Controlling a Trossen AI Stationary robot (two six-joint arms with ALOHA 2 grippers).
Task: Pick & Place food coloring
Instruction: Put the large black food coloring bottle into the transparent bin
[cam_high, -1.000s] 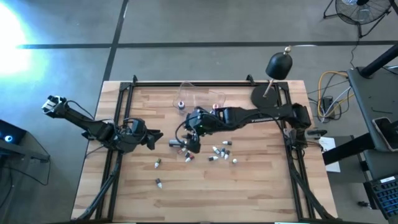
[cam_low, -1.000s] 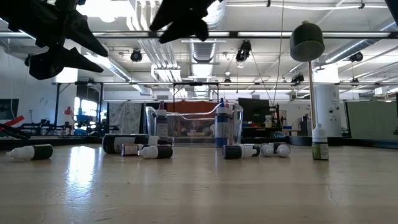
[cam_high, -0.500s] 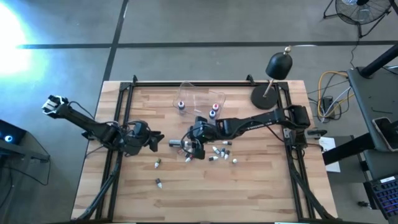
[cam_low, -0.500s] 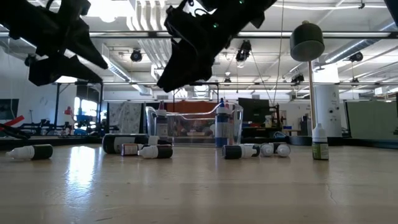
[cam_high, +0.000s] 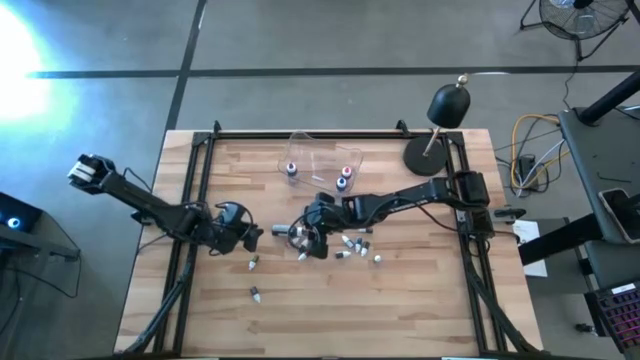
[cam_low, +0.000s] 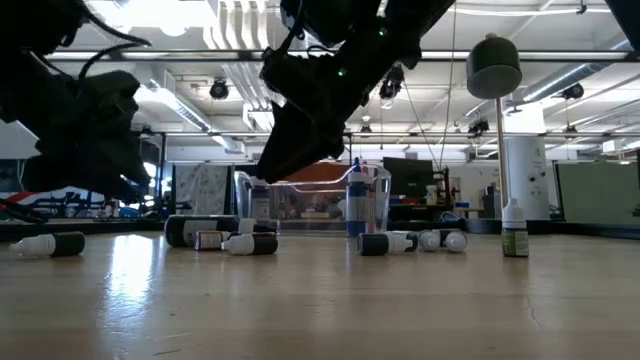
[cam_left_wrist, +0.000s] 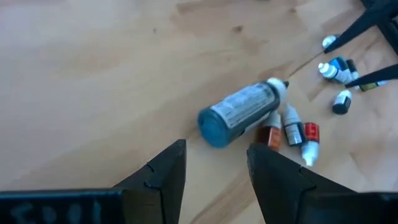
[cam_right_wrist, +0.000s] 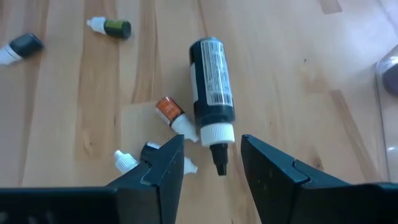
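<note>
Food coloring bottles lie scattered mid-table. The large blue bottle lies on its side, pale cap and dark nozzle toward my right gripper. That gripper is open and hangs low just above the bottle's cap end, touching nothing. My left gripper is open too and hovers left of the same bottle, facing its base. Small bottles lie beside it. Three bottles stand inside the clear tub.
More small bottles lie right of the grippers and toward the near-left. One stands upright. A black desk lamp with a round base stands at the far right corner. A black frame edges the table.
My right gripper has come from beside the tub toward the near edge and down, ending low over the large bottle's cap end. My left gripper has dropped. No bottle has moved.
</note>
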